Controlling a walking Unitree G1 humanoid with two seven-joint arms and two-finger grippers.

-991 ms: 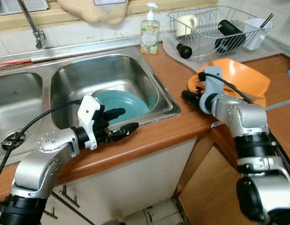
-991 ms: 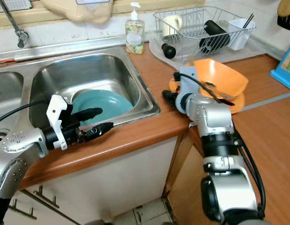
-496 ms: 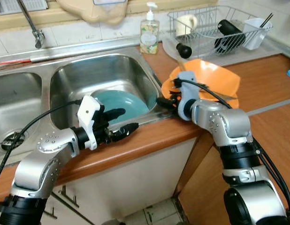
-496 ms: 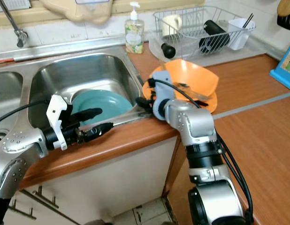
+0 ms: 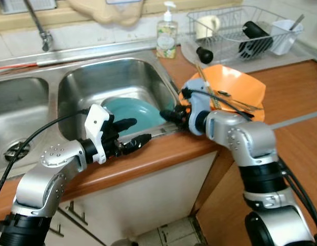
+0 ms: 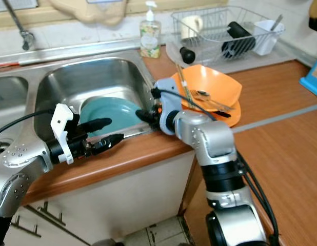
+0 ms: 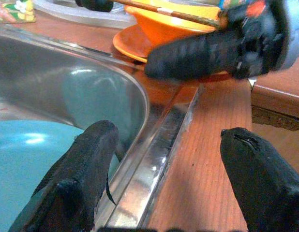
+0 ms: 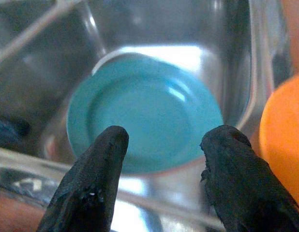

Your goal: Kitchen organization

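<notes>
A teal plate [image 5: 132, 109] lies in the right basin of the steel sink [image 5: 167, 86]. My right gripper [image 5: 167, 115] hangs open over the sink's right rim, pointing at the teal plate [image 8: 144, 111] with nothing between its fingers. My left gripper [image 5: 134, 132] is open at the sink's front rim, one finger over the basin and one over the wooden counter [image 7: 207, 159]. An orange bowl [image 5: 234, 88] holding chopsticks and a spoon sits on an orange plate [image 6: 226, 113], just right of the sink and behind my right wrist.
A dish rack [image 5: 235, 36] with a mug, a black bottle and a white cutlery cup stands at the back right. A soap bottle [image 5: 167, 35] is behind the sink, a faucet [image 5: 39, 26] at the back left. A second basin [image 5: 20, 110] lies to the left.
My right gripper has swung left from the counter by the orange bowl to the sink's right rim. The orange bowl and plate now sit further left, nearer the sink. The left arm is still.
</notes>
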